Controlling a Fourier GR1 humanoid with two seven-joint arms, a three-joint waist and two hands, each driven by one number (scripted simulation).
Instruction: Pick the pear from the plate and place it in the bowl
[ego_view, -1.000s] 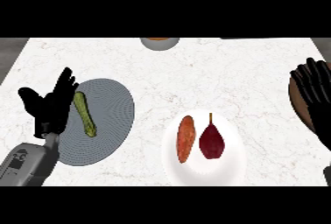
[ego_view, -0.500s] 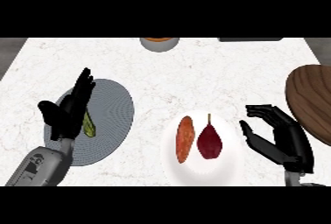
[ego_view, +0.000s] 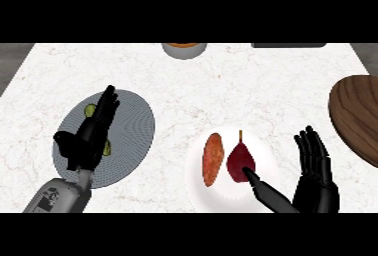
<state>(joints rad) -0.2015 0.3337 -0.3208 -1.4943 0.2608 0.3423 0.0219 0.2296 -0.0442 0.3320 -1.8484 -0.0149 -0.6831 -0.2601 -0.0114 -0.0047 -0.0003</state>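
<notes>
- Marble, white with faint veins, is making up the counter (ego_view: 221, 90) I am looking down on.
- The pear (ego_view: 240, 160), dark red, is lying on the white plate (ego_view: 196, 197) at six o'clock of the view, with its stem pointing to twelve o'clock.
- An orange-brown vegetable (ego_view: 213, 159) is lying on the same plate, just beside the pear at its nine o'clock.
- My right hand (ego_view: 315, 177) is showing at about five o'clock of the view, at the pear's three o'clock.
- Its fingers are standing straight, pointing to twelve o'clock, and its thumb is spread wide toward ten o'clock.
- The thumb's tip is lying at the pear's lower edge. I cannot tell whether it is touching the fruit or only above it.
- This hand is wide open and is holding nothing.
- The wooden bowl (ego_view: 358, 117) is sitting at three o'clock, cut off by the view's edge. It is well apart from the pear and at one o'clock of my right hand.
- My left hand (ego_view: 85, 142) is hanging at eight o'clock over the grey plate (ego_view: 133, 125). Its fingers are straight and pointing to one o'clock, and it is holding nothing.
- A green vegetable (ego_view: 91, 109) is lying on the grey plate, mostly hidden beneath that hand.
- A grey cup (ego_view: 183, 50) with something orange inside is standing at twelve o'clock, at the counter's far edge.
- A dark flat thing (ego_view: 288, 45) is lying at one o'clock.
</notes>
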